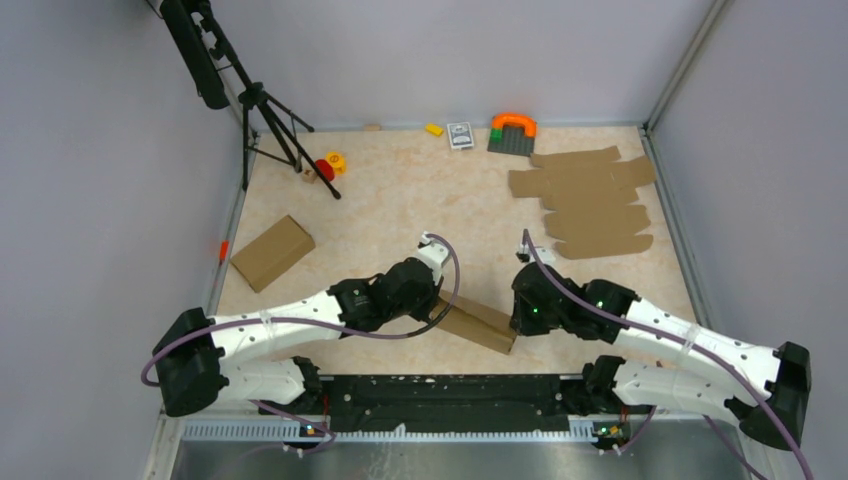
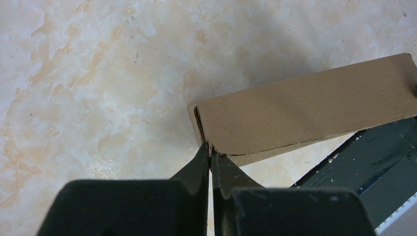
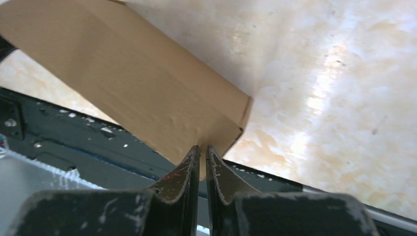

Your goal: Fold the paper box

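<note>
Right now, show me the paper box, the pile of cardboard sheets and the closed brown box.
paper box [image 1: 480,323], top view, on its upper face
pile of cardboard sheets [image 1: 590,200], top view, on a middle sheet
closed brown box [image 1: 272,252], top view, on its lid

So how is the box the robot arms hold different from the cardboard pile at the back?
The paper box is folded up; the cardboard pile lies flat. The left gripper and right gripper pinch the paper box; nothing touches the cardboard pile. Both are plain brown cardboard.
</note>
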